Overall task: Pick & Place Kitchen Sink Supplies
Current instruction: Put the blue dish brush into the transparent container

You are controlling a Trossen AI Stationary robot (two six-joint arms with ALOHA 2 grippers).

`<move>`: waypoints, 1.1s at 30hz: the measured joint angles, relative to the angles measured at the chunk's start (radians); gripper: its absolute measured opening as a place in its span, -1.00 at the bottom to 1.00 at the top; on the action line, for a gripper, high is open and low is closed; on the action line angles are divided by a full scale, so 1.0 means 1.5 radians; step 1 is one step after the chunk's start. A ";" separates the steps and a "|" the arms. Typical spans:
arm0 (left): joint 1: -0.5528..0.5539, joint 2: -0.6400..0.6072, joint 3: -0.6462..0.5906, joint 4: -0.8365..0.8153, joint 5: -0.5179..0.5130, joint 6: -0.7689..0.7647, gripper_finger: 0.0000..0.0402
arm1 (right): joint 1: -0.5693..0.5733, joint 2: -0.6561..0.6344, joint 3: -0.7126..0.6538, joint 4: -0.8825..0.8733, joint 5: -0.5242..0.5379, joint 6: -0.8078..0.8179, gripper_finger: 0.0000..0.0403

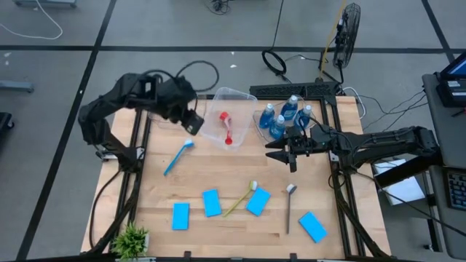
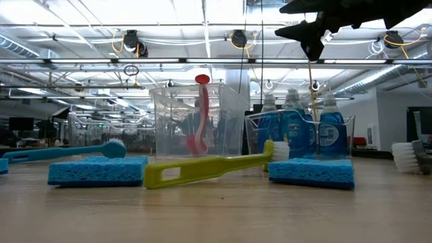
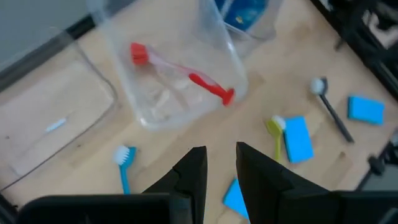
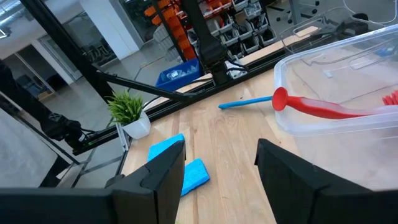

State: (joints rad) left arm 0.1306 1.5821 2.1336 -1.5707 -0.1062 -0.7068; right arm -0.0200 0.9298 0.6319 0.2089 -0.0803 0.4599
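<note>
Sponges [image 1: 212, 202] lie flat on the table [image 1: 218, 164] — my empty right gripper [image 1: 285, 154], fingers spread, could slide off one, I think.

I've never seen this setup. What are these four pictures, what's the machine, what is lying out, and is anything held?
Two dark robot arms work at a wooden table. One picture looks down, one looks level across the table, and one comes from each wrist. The left pincer and right pincer both hover empty. The red brush lies in a clear plastic tub; four blue-liquid bottles fill another. Blue, yellow and grey brushes and four flat blue sponges lie loose.
</note>
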 joint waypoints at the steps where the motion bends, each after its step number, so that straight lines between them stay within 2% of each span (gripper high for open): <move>1: -0.014 0.000 -0.001 0.000 0.000 0.001 -0.56 | 0.000 0.000 0.000 0.000 0.000 0.000 -0.08; 8: -0.111 0.002 -0.047 0.001 -0.022 -0.007 -0.56 | 0.000 0.000 0.000 -0.006 0.000 0.000 -0.08; 17: -0.196 -0.011 -0.248 0.001 -0.034 -0.050 -0.56 | 0.000 0.000 0.000 -0.019 0.000 0.033 -0.08; 22: -0.201 -0.025 -0.351 -0.002 -0.033 -0.061 -0.56 | 0.000 0.000 0.000 -0.026 0.000 0.035 -0.08; 33: -0.135 -0.084 -0.510 0.011 -0.060 -0.078 -0.56 | 0.000 0.000 0.000 -0.035 0.000 0.034 -0.08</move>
State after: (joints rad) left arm -0.0713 1.4554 1.3688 -1.5541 -0.1968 -0.8245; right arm -0.0200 0.9295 0.6319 0.1558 -0.0803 0.5111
